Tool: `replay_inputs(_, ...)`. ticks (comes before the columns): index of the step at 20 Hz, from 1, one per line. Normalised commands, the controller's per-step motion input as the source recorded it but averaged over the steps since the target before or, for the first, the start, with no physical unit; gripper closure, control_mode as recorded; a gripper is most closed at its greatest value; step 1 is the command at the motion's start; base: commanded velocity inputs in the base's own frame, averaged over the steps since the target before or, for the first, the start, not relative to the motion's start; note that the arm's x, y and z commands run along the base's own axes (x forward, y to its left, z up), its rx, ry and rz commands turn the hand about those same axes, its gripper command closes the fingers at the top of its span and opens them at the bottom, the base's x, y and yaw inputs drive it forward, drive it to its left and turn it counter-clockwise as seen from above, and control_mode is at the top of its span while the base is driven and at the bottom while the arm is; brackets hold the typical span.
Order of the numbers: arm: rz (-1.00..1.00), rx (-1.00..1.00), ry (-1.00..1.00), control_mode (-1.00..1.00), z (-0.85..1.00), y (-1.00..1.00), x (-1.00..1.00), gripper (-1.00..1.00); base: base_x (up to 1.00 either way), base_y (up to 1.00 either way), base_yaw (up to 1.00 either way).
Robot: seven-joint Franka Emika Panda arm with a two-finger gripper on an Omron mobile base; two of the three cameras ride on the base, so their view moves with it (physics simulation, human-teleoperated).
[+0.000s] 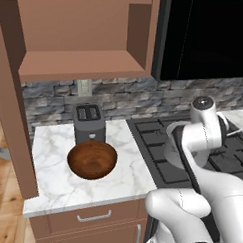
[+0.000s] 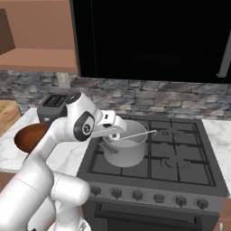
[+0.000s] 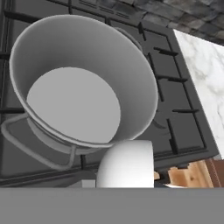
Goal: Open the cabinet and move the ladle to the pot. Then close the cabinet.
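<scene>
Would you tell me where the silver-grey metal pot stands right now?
The silver-grey metal pot stands on the black gas stove's left burners, right of the dark wooden bowl.

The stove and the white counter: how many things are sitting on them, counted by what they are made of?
Metal things: 3 (wide silver-grey metal pot, thin silver ladle held over it, dark grey boxy toaster)
Wooden things: 1 (round dark-brown wooden bowl)
Total: 4
</scene>
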Motion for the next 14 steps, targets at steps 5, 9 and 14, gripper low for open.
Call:
replay_inputs(5, 0.04, -0.04, 0.02, -1.0, -0.05, -0.03, 0.24, 1.0, 0.0, 0.0, 0.0)
replay_inputs(9, 0.04, 0.0, 0.04, -1.0, -0.05, -0.05, 0.2, 1.0, 0.0, 0.0, 0.0)
replay_inputs(14, 0.03, 0.0, 0.05, -1.0, -0.06, -0.03, 0.06, 1.0, 0.0, 0.0, 0.0)
